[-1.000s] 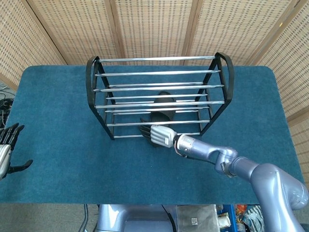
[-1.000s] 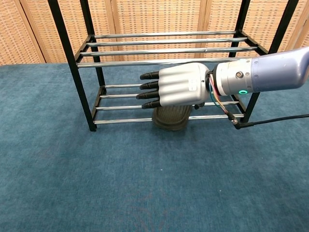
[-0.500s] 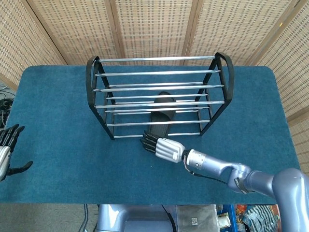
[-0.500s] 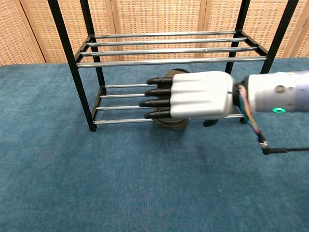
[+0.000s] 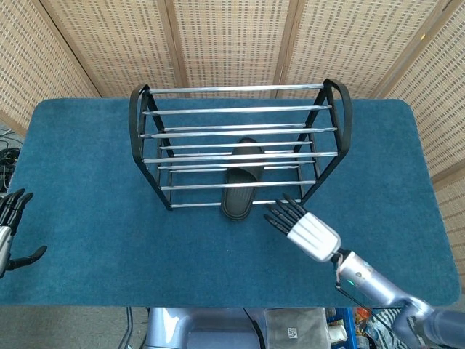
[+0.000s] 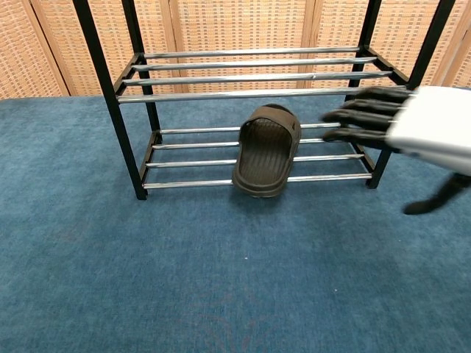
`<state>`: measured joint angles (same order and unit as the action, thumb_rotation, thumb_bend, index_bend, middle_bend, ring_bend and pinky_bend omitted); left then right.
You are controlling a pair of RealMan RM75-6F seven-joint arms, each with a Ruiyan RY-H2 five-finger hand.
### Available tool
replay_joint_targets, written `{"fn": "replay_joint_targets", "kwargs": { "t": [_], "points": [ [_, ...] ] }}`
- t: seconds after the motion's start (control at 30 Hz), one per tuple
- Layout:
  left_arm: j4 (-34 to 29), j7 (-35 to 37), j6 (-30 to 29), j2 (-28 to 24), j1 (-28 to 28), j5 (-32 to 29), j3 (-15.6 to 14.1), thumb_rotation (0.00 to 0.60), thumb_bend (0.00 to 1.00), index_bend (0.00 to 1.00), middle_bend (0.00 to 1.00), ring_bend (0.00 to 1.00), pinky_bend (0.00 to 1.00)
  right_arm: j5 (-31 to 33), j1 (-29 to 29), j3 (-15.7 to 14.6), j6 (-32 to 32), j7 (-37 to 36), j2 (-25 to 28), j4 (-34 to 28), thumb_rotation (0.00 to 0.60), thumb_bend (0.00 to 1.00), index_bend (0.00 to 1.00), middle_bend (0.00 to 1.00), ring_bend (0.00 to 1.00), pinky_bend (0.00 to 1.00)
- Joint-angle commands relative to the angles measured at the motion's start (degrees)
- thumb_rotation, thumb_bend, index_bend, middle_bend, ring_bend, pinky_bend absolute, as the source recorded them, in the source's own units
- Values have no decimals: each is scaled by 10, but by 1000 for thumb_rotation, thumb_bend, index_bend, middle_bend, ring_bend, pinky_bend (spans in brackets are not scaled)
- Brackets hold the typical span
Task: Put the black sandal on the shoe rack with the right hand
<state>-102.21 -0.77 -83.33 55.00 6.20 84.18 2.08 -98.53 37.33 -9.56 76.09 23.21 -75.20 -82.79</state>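
The black sandal (image 5: 239, 183) (image 6: 265, 150) lies on the lower shelf of the black and chrome shoe rack (image 5: 238, 110) (image 6: 250, 73), its heel poking out over the front bar. My right hand (image 5: 304, 227) (image 6: 409, 129) hovers in front of the rack's right end, apart from the sandal, fingers stretched out and holding nothing. At the far left edge of the head view my left hand (image 5: 10, 225) hovers open above the table's left edge.
The blue carpeted table (image 5: 87, 182) carries only the rack. Woven screens (image 5: 232, 36) stand behind it. The rack's right post (image 6: 386, 151) is close to my right fingers.
My right hand has drawn back from the sandal toward the right and nearer to me, leaving the sandal lying on the lower shelf. The left hand barely shifted.
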Motion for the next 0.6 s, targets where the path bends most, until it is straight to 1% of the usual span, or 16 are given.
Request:
{"fn": "replay_joint_targets", "kwargs": {
  "t": [0.03,0.23,0.37,0.5,0.6],
  "points": [
    [3,-6,-18,9,-6,13,1,600,219,0,0,0,0,44,-69,-26,38,-24,52,-70,600,0,0,0,0,0],
    [5,-21,-34,18,-12,29,-3,600,219,0,0,0,0,79,-131,-29,85,-59,86,-139,600,0,0,0,0,0],
    [4,-28,-42,20,-17,40,-7,600,220,0,0,0,0,97,-174,-17,135,-80,96,-167,600,0,0,0,0,0],
    [3,-29,-52,19,-23,49,-10,600,220,0,0,0,0,108,-208,2,180,-112,101,-174,600,0,0,0,0,0],
    [3,-28,-55,17,-25,52,-12,600,220,0,0,0,0,110,-222,13,194,-135,105,-169,600,0,0,0,0,0]
  ]
}}
